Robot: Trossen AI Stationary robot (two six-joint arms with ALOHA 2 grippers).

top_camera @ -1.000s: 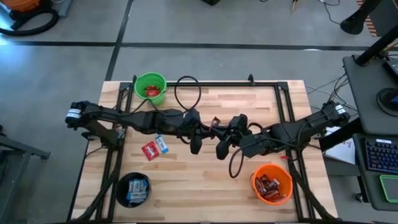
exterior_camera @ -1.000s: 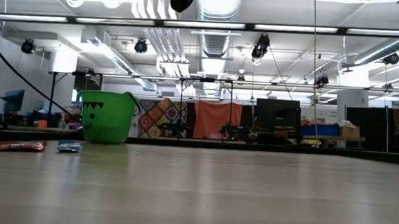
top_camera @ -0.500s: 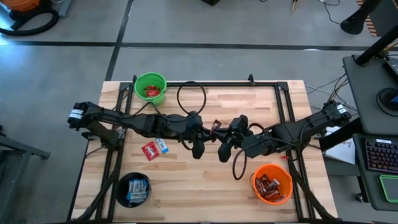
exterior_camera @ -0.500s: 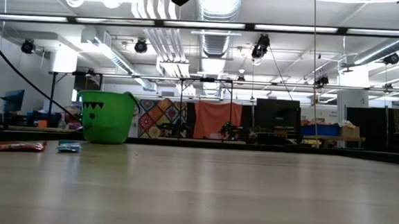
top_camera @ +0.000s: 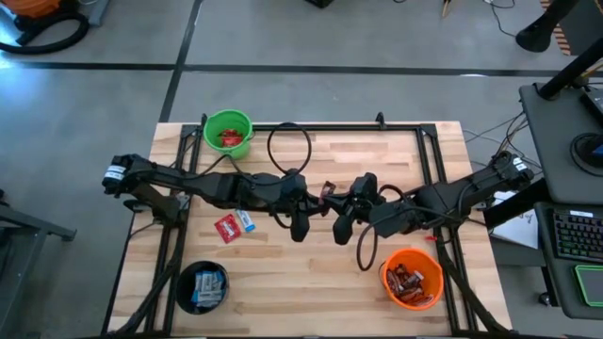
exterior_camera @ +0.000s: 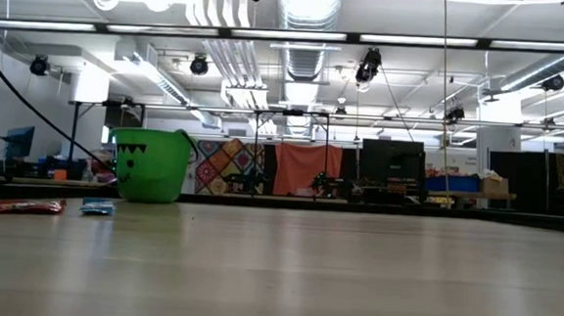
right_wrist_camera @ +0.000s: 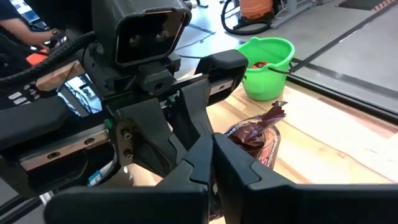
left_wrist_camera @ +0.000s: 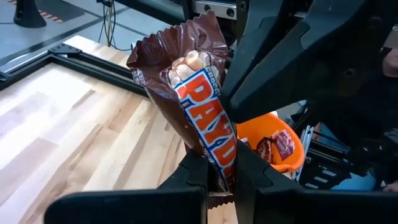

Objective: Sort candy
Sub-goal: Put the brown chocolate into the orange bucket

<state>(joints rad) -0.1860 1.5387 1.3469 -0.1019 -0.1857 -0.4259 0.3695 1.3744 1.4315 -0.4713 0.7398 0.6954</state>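
Left wrist view shows the left gripper (left_wrist_camera: 214,177) closed on a dark brown bar (left_wrist_camera: 196,102) above the table's middle — a handover, I think. The right gripper (right_wrist_camera: 211,158) is closed on the same bar; next, the left should release it for the orange bucket (top_camera: 412,277).

Two dark jointed arms (top_camera: 217,184) — looping black cables, white labels at the outer ends.
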